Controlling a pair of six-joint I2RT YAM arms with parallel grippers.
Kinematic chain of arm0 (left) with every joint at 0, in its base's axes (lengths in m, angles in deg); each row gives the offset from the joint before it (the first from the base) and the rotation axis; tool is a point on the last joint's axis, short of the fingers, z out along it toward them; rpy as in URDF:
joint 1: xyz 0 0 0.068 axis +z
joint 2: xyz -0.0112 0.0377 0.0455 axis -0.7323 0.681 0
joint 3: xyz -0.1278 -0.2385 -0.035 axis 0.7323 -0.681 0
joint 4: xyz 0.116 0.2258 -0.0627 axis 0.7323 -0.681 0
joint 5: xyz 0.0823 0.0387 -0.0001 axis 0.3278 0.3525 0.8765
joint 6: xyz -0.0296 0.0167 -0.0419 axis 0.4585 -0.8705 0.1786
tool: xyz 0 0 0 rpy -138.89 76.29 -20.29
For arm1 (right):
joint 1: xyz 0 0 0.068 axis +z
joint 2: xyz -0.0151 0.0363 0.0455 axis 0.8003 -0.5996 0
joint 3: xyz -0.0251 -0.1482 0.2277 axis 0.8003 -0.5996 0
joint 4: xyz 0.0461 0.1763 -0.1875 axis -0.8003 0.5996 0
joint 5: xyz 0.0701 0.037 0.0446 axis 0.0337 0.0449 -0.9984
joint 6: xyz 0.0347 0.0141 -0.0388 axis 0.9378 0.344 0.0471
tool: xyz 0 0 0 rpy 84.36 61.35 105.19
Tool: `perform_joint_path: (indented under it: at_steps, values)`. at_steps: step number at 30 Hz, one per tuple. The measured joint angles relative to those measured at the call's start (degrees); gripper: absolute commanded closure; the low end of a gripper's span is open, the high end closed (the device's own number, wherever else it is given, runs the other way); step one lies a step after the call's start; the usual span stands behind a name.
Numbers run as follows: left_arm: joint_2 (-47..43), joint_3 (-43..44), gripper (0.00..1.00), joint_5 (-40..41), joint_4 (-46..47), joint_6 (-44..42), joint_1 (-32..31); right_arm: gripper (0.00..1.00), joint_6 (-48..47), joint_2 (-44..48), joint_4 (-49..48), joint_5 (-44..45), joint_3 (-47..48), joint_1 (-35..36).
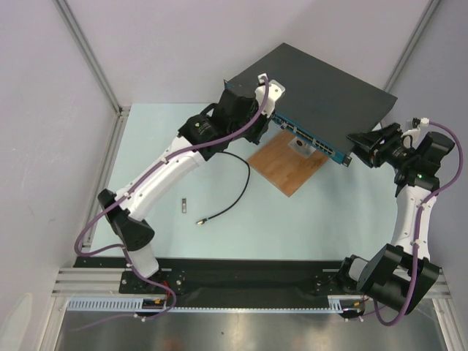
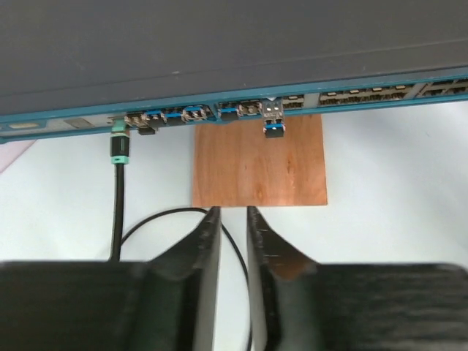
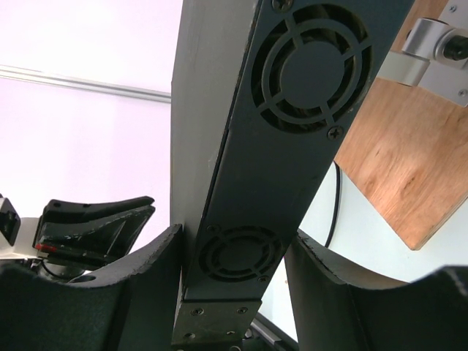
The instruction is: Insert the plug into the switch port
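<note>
The switch (image 1: pixel 322 88) has a matt black top and a blue front face lined with ports (image 2: pixel 351 99). It rests tilted over a wooden board. A plug with a green collar (image 2: pixel 119 146) sits in a port near the left end of the face. Its black cable (image 1: pixel 238 186) hangs down and curls over the table. My left gripper (image 1: pixel 265 123) is a short way in front of the face, its jaws (image 2: pixel 233 212) slightly apart and empty, with the cable passing behind them. My right gripper (image 1: pixel 358 145) is shut on the switch's right end (image 3: pixel 292 146), one finger on each side (image 3: pixel 234 235).
The brown wooden board (image 1: pixel 289 164) lies under the switch's front edge and carries a silver bracket (image 1: pixel 300 148). The cable's free end (image 1: pixel 199 219) and a small grey piece (image 1: pixel 185 205) lie on the table. A small module with a blue tab (image 2: pixel 273 126) sits in a middle port.
</note>
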Motion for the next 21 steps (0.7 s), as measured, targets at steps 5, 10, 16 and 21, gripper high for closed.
perform_joint_path:
  at_steps: [5, 10, 16, 21]
  values:
    - [2.16, 2.32, 0.98, -2.45, -1.57, -0.11, 0.00, 1.00, -0.24, -0.15, 0.57, -0.02, 0.35, 0.00]
    - [5.49, 4.61, 1.00, -4.42, -1.99, -0.15, -0.04, 1.00, -0.48, -0.22, 0.87, -0.07, 0.46, 0.00]
    - [8.74, 6.71, 1.00, -4.48, -2.23, -0.11, -0.04, 1.00, -0.72, -0.28, 1.29, -0.07, 0.63, 0.00]
    - [10.91, 9.55, 1.00, -4.52, -2.32, 0.28, -0.04, 1.00, -0.76, -0.33, 1.31, -0.11, 0.66, 0.00]
